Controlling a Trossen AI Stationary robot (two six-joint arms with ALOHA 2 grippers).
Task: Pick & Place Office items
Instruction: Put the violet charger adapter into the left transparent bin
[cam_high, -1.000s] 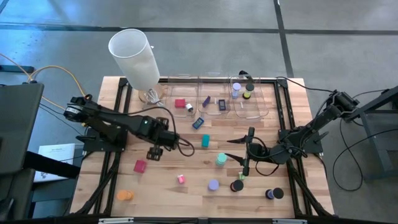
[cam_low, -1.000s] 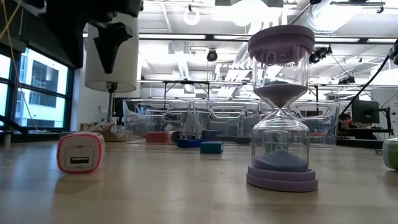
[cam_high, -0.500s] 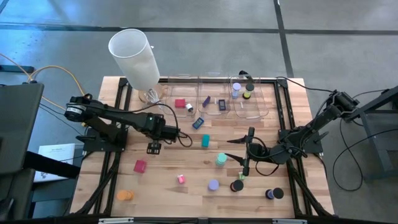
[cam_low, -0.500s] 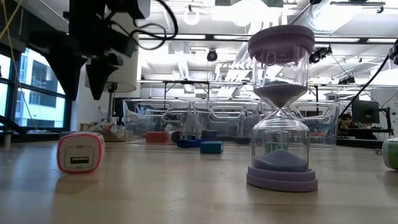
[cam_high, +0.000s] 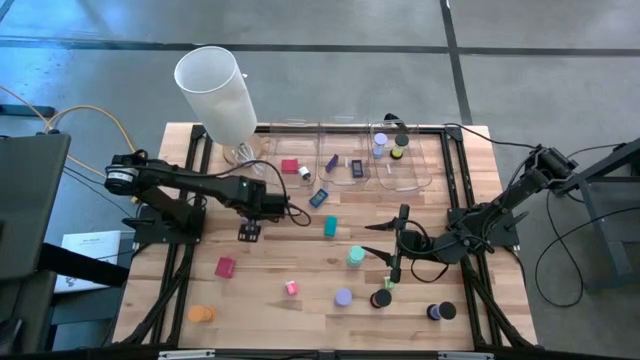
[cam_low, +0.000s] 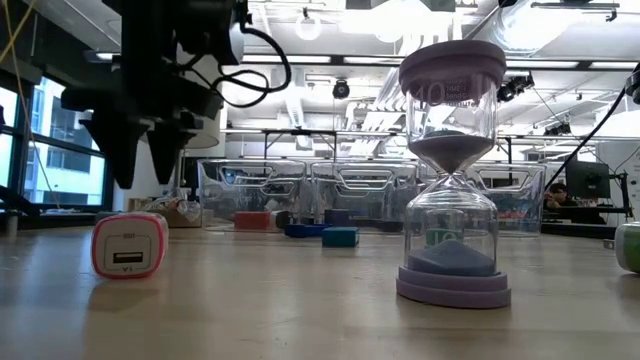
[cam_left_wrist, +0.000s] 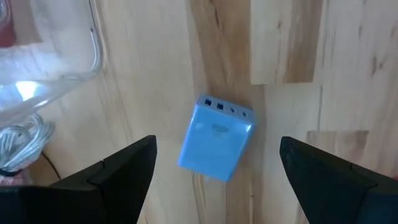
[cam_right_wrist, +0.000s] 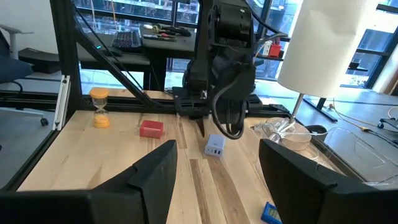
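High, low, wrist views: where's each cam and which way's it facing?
High: overhead, straight down on the table; both arms show.
Low: tabletop height, level across; lavender hourglass close, left gripper above.
Left wrist: faces down at the blue rectangle between its open fingers.
Right wrist: looks across the table past the open right gripper.
Shared: left gripper in high, low, right wrist.

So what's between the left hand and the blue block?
Only bare table lies between left hand and blue block, in the left wrist view.

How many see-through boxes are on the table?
3, side by side along the far edge of the table: the left bin, the middle bin and the right bin. None seems hidden.
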